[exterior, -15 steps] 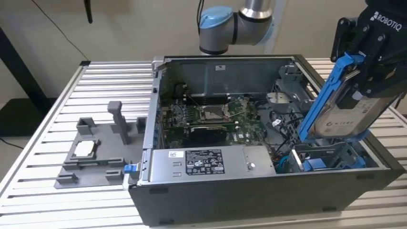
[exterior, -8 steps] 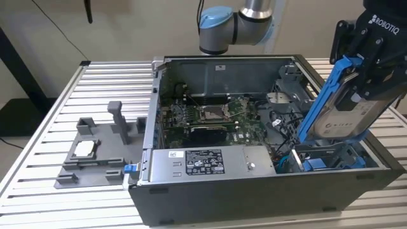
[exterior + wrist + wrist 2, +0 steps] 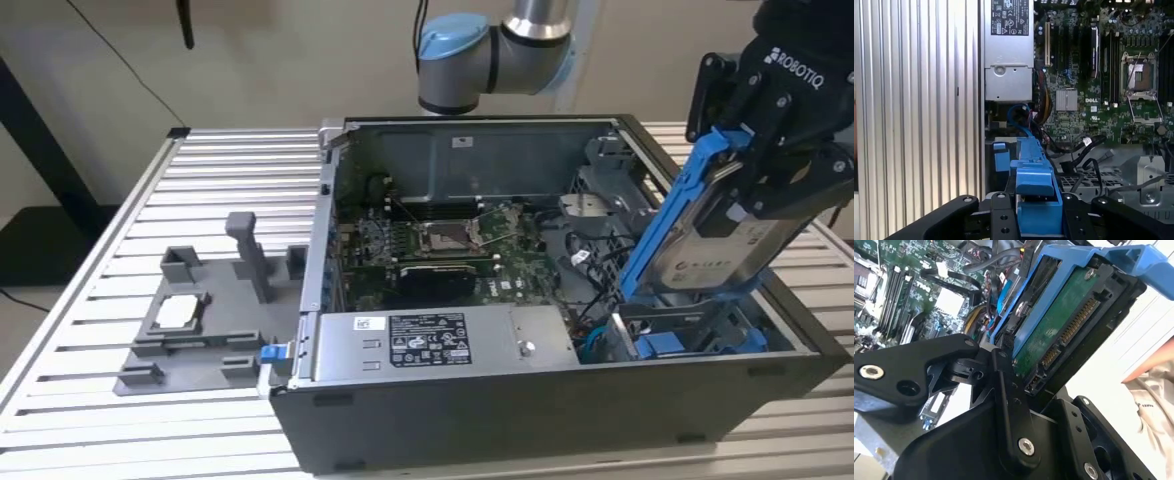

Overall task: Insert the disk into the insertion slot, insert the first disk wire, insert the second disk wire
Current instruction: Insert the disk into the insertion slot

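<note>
While the disk [image 3: 703, 250] hangs tilted over the case [image 3: 534, 400] at the exterior view's right, the gripper [image 3: 754, 165] is clamped on its upper part. Its lower end is right at the slot [image 3: 681, 335]; can't tell if it's in. In the second wrist view, the fingers [image 3: 1004, 385] pinch the disk with the green board side showing. In the first wrist view, its blue edge points toward the motherboard [image 3: 1079, 100].
</note>
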{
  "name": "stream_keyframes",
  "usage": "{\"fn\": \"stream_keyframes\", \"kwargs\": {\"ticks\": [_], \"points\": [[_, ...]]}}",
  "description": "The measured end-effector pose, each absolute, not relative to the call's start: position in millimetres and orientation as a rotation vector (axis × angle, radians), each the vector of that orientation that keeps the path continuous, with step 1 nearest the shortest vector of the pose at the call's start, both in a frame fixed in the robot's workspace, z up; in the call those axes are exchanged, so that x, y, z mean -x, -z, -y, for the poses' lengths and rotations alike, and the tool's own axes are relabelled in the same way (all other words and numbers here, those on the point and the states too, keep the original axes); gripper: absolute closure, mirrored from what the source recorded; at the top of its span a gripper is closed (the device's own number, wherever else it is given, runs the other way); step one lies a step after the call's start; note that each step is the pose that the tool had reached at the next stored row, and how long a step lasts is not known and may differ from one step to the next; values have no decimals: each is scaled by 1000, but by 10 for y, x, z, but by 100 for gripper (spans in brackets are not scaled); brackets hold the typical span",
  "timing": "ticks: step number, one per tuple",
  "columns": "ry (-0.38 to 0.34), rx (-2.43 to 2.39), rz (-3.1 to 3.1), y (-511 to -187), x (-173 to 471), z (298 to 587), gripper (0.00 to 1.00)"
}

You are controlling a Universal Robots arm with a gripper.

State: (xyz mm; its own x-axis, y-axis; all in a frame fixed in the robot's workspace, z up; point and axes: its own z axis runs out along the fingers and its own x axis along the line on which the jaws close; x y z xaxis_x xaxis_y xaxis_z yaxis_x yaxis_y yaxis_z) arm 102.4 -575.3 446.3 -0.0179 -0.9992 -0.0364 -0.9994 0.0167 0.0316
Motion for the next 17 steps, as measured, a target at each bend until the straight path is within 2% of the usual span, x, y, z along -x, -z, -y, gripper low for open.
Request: {"fn": "stream_keyframes", "kwargs": {"ticks": [17], "points": [[-79,2201,-2232,-4178,-1127,5769,67]]}}
